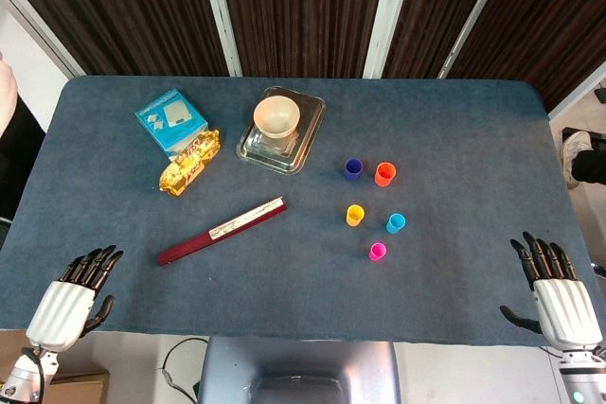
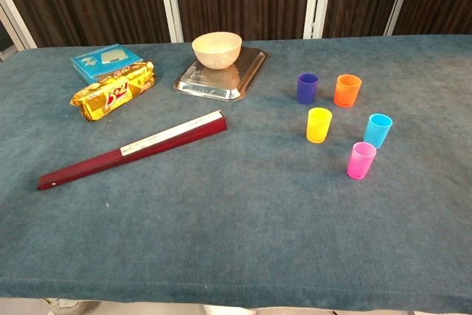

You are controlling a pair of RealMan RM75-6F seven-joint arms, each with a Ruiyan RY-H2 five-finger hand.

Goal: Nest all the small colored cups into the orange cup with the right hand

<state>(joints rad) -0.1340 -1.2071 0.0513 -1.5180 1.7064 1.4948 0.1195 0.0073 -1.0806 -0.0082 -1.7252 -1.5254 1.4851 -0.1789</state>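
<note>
Right hand [image 1: 559, 295] spread, empty

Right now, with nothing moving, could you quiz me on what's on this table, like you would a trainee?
1. True or false: the blue cup is already nested inside the orange cup.
2. Which cup stands nearest the robot: A yellow cup, B pink cup, C cyan cup?
3. Fill in: the cream bowl sits on a metal ____.

Key: 1 false; 2 B; 3 tray. Both the right hand and left hand hold nothing.
</note>
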